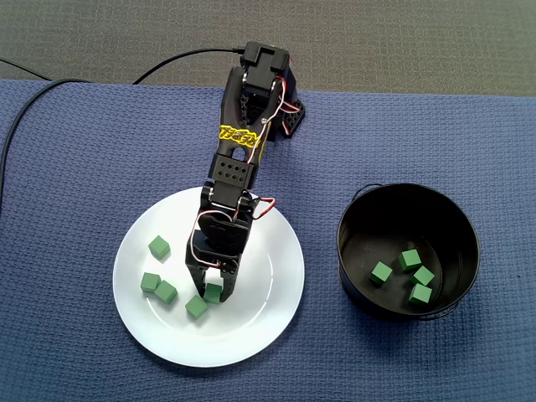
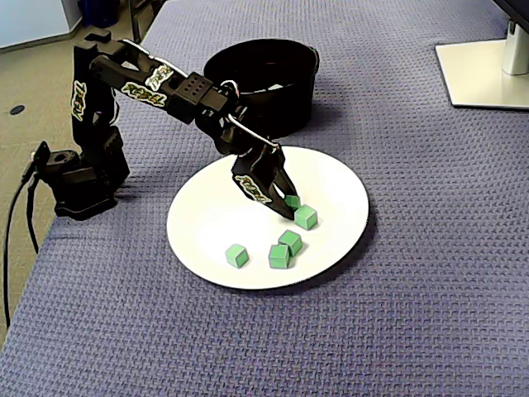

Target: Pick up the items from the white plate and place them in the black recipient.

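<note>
Green little cubes [image 1: 159,247]: judged light, stiff, matte and not fragile; best pinched across two opposite flat faces. Five lay on the round white plate [image 1: 276,276] toward the blue-clothed table's [image 1: 67,167] left edge in a fixed view, and four were in the round black pot [image 1: 347,260] toward its right edge. Black arm [image 1: 239,172] stretched forward, wrist pitched down over the plate. Gripper [image 1: 212,289] jaws were nearly shut, straddling one cube [image 1: 214,294], not clearly pinching it.

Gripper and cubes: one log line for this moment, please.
gripper: low over plate, jaws astride one cube, grip unclear | plate: five cubes | pot: four cubes
</note>
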